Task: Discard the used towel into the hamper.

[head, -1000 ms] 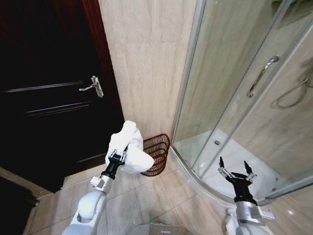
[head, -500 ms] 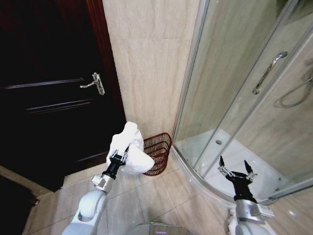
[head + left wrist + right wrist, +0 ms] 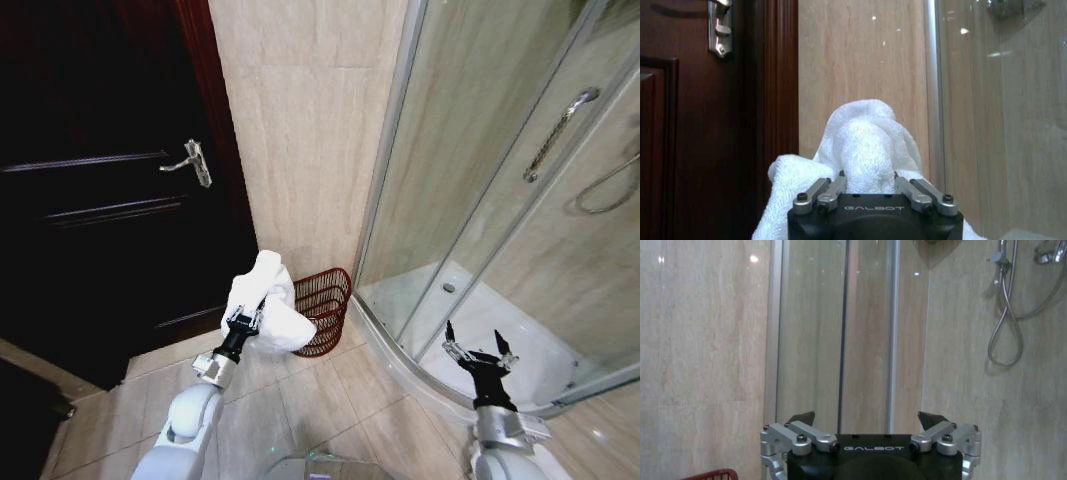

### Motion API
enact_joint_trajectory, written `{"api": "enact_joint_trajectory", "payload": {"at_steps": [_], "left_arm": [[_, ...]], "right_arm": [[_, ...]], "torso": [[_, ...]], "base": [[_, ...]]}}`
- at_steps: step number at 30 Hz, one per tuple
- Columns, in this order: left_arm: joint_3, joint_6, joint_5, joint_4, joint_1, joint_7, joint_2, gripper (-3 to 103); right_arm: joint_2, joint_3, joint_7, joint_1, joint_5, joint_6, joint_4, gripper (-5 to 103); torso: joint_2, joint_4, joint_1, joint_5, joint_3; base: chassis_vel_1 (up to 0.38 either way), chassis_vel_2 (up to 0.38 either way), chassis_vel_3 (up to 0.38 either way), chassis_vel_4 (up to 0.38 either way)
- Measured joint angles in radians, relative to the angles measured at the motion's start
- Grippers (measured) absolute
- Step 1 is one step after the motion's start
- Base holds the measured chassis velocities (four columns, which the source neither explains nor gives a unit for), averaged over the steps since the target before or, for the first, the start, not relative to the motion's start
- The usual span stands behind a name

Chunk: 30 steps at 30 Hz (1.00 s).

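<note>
A white towel [image 3: 265, 305] is bunched in my left gripper [image 3: 243, 322], which is shut on it and held up just left of the hamper [image 3: 322, 310]. The hamper is a small dark red wire basket standing on the floor against the tiled wall; the towel hides its left side. In the left wrist view the towel [image 3: 863, 150] bulges between the fingers [image 3: 819, 192] of my left gripper [image 3: 868, 187]. My right gripper [image 3: 478, 349] hangs open low on the right, before the shower cabin, holding nothing. The right wrist view shows the right gripper [image 3: 867, 421] open and a sliver of the hamper rim [image 3: 710, 475].
A dark wooden door [image 3: 110, 200] with a metal handle [image 3: 190, 160] fills the left. A beige tiled wall [image 3: 300, 130] stands behind the hamper. A curved glass shower cabin [image 3: 500, 200] with a raised white tray [image 3: 520, 350] takes the right. Tiled floor [image 3: 300, 400] lies in front.
The whole head view has shifted slightly, so the camera moved. The left gripper keeps hold of the towel beside the hamper; the right gripper stays open.
</note>
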Motion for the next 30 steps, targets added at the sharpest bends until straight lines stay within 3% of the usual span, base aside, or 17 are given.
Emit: {"api": "enact_joint_trajectory", "payload": {"at_steps": [30], "left_arm": [[0.013,-0.034,-0.010,0.060,-0.072,0.048,0.004,24]], "right_arm": [[-0.018,-0.003,-0.010,0.013,-0.001,0.020,-0.046,100]], "torso": [[-0.123,0.0001,-0.050,0.0000,-0.074]], "base": [[0.000,0.000,0.000,0.000]]}}
